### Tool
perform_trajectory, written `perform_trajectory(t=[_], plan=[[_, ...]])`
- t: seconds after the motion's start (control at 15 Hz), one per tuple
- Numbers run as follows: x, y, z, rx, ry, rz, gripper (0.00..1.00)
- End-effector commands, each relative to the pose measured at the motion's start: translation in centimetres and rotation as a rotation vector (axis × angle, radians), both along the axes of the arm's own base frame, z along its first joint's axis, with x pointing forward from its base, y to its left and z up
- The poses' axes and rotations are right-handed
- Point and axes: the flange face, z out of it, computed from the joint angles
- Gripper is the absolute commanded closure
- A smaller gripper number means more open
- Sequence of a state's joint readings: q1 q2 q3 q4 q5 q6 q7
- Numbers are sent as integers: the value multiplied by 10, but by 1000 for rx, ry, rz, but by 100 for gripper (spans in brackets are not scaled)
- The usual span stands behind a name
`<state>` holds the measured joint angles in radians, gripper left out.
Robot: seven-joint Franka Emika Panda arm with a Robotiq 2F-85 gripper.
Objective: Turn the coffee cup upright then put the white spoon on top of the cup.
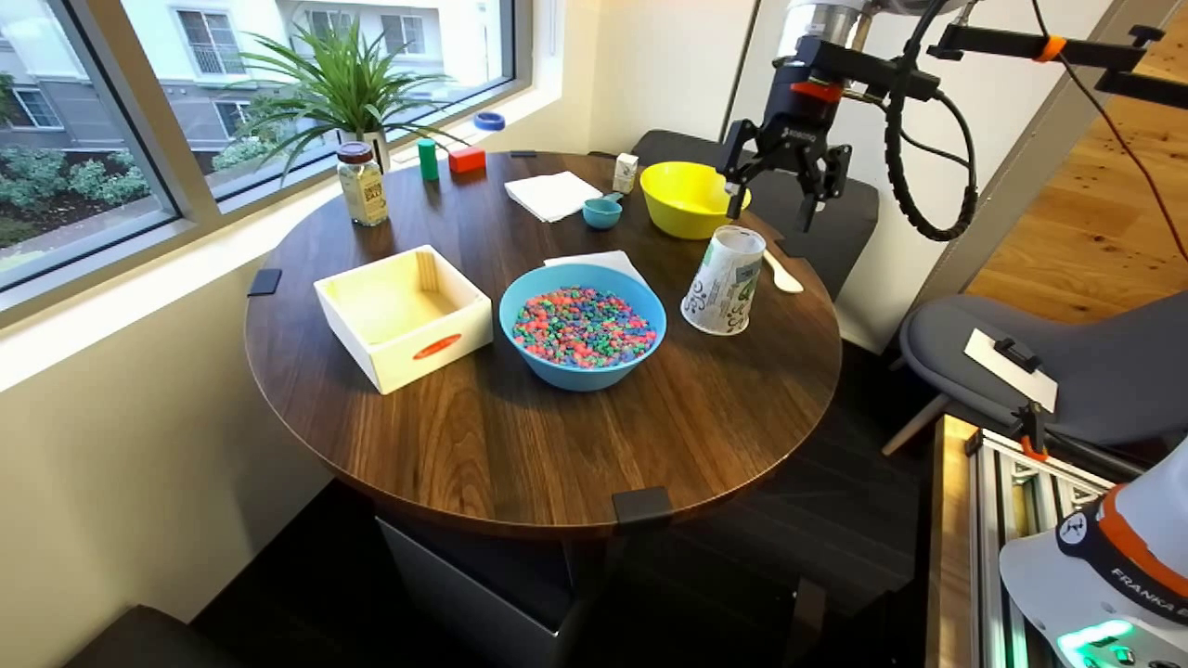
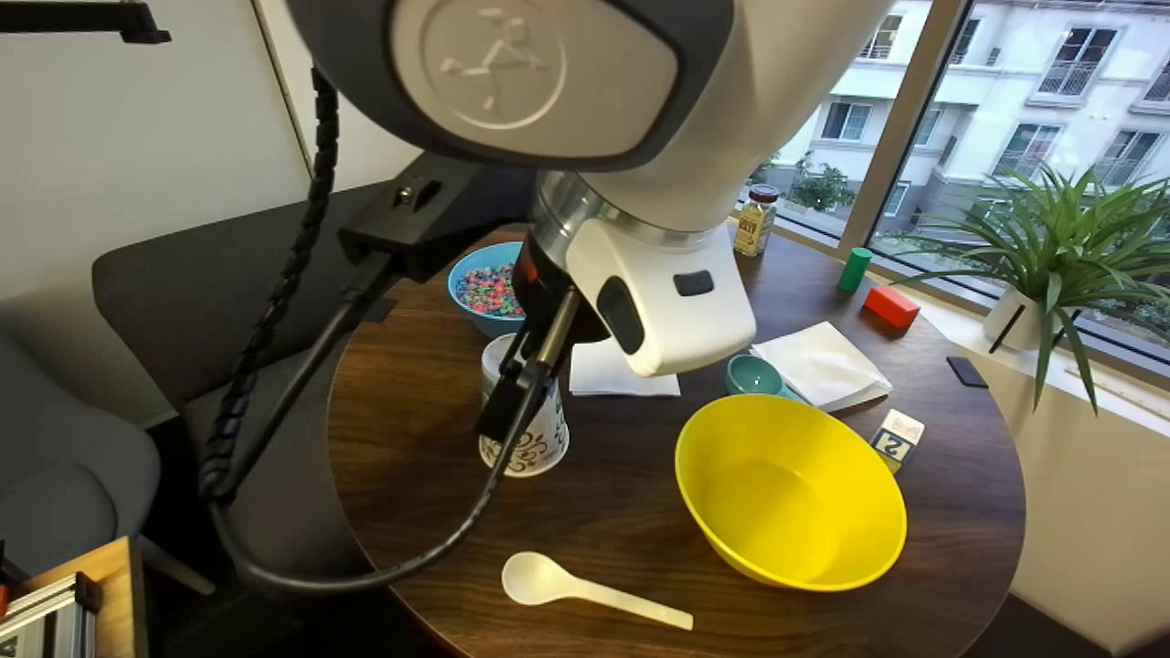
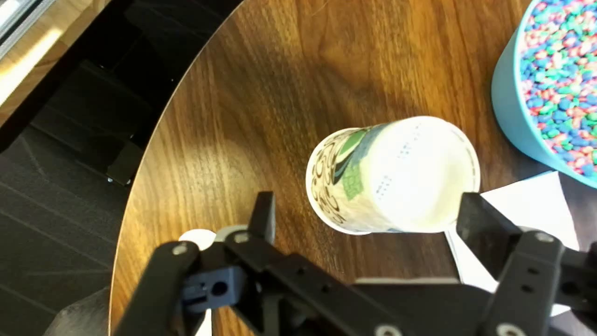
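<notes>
The coffee cup, a white paper cup with brown swirls and green print, stands upside down on the table, its wide rim down and its closed base up. It also shows in an exterior view, partly behind the arm, and in the wrist view. The white spoon lies on the table near the edge, beside the cup and the yellow bowl. In the wrist view only parts of the spoon show past the gripper. My gripper is open and empty above the cup, its fingers spread apart and not touching it.
A yellow bowl stands behind the cup. A blue bowl of coloured bits and a wooden box stand beside it. White napkins, a teal measuring cup and a letter block lie farther back.
</notes>
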<state>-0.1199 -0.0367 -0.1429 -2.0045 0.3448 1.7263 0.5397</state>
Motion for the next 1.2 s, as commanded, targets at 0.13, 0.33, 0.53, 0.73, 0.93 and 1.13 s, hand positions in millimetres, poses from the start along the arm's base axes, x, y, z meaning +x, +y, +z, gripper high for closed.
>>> perform_trajectory(t=[0.13,0.33,0.53,0.73,0.93,1.13], plan=[[36,4,-12,47,84,-53,0],[47,5,-15,79,97,-51,0],[55,7,-21,98,128,-46,0],[60,8,-29,112,168,-40,4],[64,9,-34,116,196,-38,9],[67,9,-36,119,217,-30,16]])
